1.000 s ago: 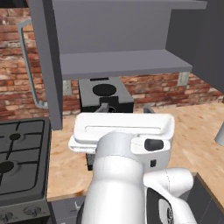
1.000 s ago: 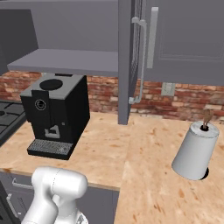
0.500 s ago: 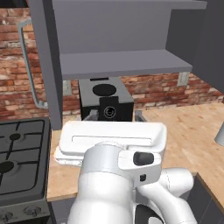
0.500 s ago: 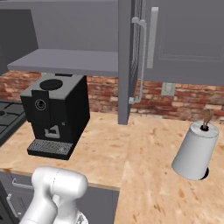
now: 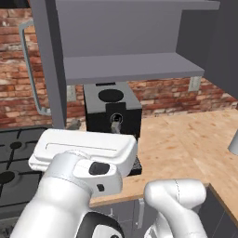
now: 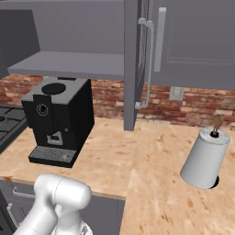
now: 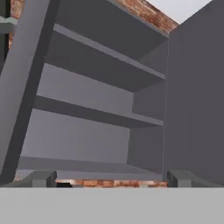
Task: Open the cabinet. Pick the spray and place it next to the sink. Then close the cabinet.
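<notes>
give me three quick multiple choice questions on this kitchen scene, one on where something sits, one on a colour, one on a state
1. Where does the coffee machine stand?
A. on the wooden counter below the cabinet
B. on the stove
C. inside the cabinet

2. What colour is the paper towel roll?
A. red
B. white
C. green

3. How are the cabinet's doors?
A. both shut
B. both swung open
C. taken off

Answers:
1. A, the black machine rests on the counter under the cabinet's grey bottom panel.
2. B, the roll on the counter is plain white around a brown core.
3. B, both base views show a door edge-on with its bar handle turned outward, and the hand view looks between the open pincer tips straight at the inner shelves.
</notes>
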